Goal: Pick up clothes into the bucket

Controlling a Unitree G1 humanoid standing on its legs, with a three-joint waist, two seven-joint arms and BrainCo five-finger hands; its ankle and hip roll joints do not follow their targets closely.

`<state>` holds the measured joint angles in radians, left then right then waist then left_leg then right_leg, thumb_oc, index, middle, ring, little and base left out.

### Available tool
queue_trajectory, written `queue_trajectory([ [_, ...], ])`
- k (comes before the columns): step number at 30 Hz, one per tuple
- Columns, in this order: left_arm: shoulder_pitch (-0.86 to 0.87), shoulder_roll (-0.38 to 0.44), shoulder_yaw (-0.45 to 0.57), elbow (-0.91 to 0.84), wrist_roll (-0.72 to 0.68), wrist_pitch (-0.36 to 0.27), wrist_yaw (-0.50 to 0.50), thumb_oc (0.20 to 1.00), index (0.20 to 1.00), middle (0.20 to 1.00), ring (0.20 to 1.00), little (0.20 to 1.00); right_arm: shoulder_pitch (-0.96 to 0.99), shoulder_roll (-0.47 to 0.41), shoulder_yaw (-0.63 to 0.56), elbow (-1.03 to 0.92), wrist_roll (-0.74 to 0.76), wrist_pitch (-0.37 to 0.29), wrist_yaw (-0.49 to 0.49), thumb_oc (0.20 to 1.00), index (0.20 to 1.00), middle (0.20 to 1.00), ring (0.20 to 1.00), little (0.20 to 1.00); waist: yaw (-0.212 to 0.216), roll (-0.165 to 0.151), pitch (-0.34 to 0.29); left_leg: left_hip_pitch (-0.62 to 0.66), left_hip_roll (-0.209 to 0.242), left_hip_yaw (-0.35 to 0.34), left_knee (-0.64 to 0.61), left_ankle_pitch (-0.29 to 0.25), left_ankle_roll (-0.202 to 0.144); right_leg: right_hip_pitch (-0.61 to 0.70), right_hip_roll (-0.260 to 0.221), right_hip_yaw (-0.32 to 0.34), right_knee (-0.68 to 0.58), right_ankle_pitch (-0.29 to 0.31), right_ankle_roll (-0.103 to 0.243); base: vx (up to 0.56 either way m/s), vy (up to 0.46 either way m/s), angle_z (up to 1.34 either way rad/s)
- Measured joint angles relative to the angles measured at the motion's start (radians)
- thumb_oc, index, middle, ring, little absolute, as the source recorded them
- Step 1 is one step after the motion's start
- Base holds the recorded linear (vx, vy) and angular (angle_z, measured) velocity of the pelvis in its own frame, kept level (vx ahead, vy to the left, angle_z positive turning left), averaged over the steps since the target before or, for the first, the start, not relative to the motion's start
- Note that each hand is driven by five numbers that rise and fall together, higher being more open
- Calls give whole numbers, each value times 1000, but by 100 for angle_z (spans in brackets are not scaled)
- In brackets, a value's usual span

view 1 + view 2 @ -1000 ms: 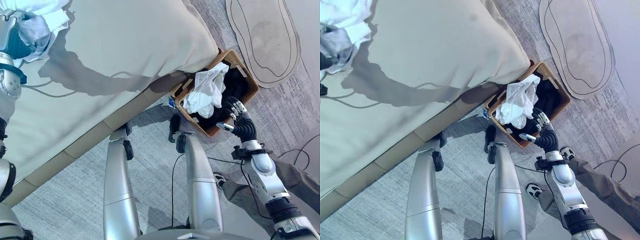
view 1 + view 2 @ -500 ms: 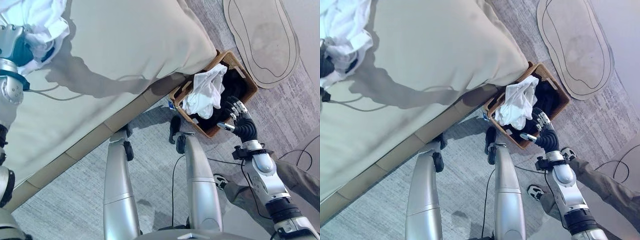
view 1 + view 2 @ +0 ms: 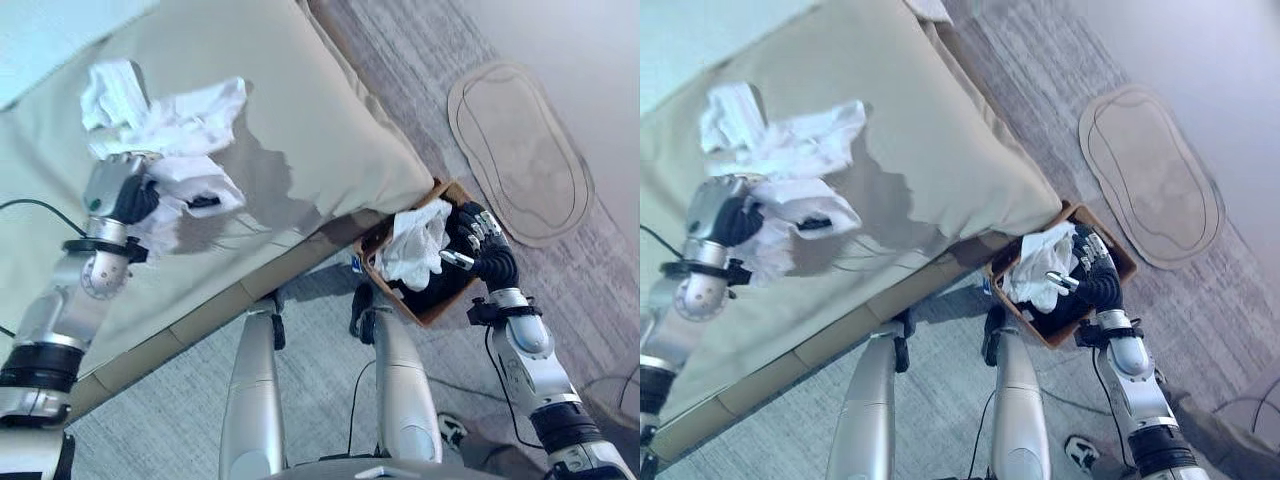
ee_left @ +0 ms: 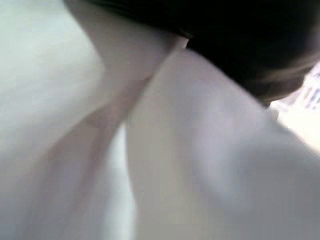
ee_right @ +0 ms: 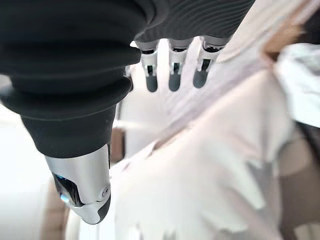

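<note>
The left hand [image 3: 122, 190] is raised over the beige bed [image 3: 300, 130], its fingers curled round a crumpled white garment [image 3: 170, 130] that bunches above the hand and trails off beside it, casting a shadow on the bed cover; in the left wrist view pale cloth [image 4: 200, 165] lies right against the camera with a dark shape behind it. On the grey carpet floor [image 3: 170, 420], tucked against the corner of the bed, stands a brown wicker basket [image 3: 440, 305]. It holds dark clothing [image 3: 440, 280] and a white cloth [image 3: 412, 245] that is heaped at the end nearer the bed and hangs over the rim. The right hand [image 3: 478, 245] hovers over the basket's other end, above the dark clothing, with its fingers spread and relaxed and nothing held; the right wrist view shows its straight dark-tipped fingers [image 5: 172, 67] and thumb [image 5: 85, 195] pointing towards the bed, with the white cloth [image 5: 200, 185] off at the right edge. Farther off on the floor, beyond the basket, lies an oval tan mat [image 3: 520, 150].
</note>
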<state>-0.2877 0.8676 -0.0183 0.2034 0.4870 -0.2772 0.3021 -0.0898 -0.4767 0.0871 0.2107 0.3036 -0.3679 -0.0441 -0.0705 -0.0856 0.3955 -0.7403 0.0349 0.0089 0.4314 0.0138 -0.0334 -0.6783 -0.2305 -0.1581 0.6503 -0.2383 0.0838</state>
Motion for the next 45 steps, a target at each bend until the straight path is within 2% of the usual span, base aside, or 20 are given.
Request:
queue_trajectory([
  [4,58,-35,1,-106,-16,-45,-55,200,200,200,200,200,-58,-31,50,13,-238,24,-36,1000,1000,1000,1000,1000,13,2,-11,143,-5,0,-94,15,1,141,2,-17,-83,6,10,79,-38,6],
  [7,77,-70,0,-177,-90,-68,-94,200,200,200,200,200,-96,-62,113,9,-356,34,-54,1000,1000,1000,1000,1000,27,9,-25,225,-5,3,-159,35,-3,220,7,-25,-144,20,20,94,-31,-2],
  [8,79,-92,-4,-202,-127,-73,-112,200,200,200,200,200,-110,-63,150,6,-401,41,-54,1000,1000,1000,1000,1000,29,9,-29,267,-5,6,-183,50,3,261,12,-26,-171,31,22,62,-23,-4],
  [12,82,-118,-33,-288,-264,-105,-171,200,200,200,200,200,-191,-81,274,-15,-512,40,-46,1000,1000,1000,1000,1000,32,27,-68,366,0,14,-245,52,4,370,21,-41,-256,45,28,89,-30,-4],
  [16,81,-181,-88,-361,-450,-123,-246,200,200,200,200,200,-247,-86,385,-20,-592,39,-13,1000,1000,1000,1000,1000,32,56,-130,478,-1,18,-317,61,0,497,36,-48,-361,75,40,100,-23,-2],
  [20,81,-221,-143,-397,-555,-126,-312,200,200,200,200,200,-248,-45,434,-37,-596,39,24,1000,1000,1000,1000,1000,30,84,-197,559,-3,20,-373,64,-1,598,50,-60,-457,100,47,108,-23,1],
  [26,76,-281,-211,-425,-591,-122,-342,200,200,200,200,200,-259,64,516,7,-583,41,63,1000,1000,1000,1000,1000,31,93,-252,611,-3,18,-395,65,-2,671,59,-72,-517,114,47,85,-19,2],
  [28,75,-284,-230,-426,-607,-120,-348,200,200,200,200,200,-260,105,521,40,-541,51,70,1000,1000,1000,1000,1000,32,94,-258,626,-2,18,-404,65,-2,686,60,-73,-525,114,47,69,-16,1],
  [33,66,-310,-278,-439,-649,-101,-362,200,200,200,200,200,-262,145,558,41,-430,66,103,1000,1000,1000,1000,1000,32,95,-288,656,-2,19,-425,68,-5,719,65,-74,-557,126,49,48,-17,-1],
  [36,62,-310,-283,-459,-669,-100,-372,200,200,200,200,200,-262,153,584,39,-332,74,156,1000,1000,1000,1000,1000,32,95,-301,678,0,19,-440,71,-8,742,69,-76,-572,128,49,52,-28,1],
  [37,63,-310,-283,-459,-671,-100,-375,200,200,200,200,200,-262,147,593,39,-312,78,170,768,768,768,768,768,32,95,-306,681,0,18,-442,71,-8,746,70,-78,-576,129,49,51,-21,2],
  [38,63,-310,-283,-459,-678,-100,-379,200,200,200,200,200,-261,147,598,38,-282,83,195,200,200,200,200,200,32,96,-318,681,1,18,-444,71,-8,746,70,-78,-578,129,49,43,-18,2],
  [45,63,-323,-287,-459,-679,-99,-383,200,200,200,200,200,-240,138,582,36,-186,92,219,200,200,200,200,200,32,97,-330,696,0,18,-450,73,-8,762,70,-80,-585,132,49,20,-8,0],
])
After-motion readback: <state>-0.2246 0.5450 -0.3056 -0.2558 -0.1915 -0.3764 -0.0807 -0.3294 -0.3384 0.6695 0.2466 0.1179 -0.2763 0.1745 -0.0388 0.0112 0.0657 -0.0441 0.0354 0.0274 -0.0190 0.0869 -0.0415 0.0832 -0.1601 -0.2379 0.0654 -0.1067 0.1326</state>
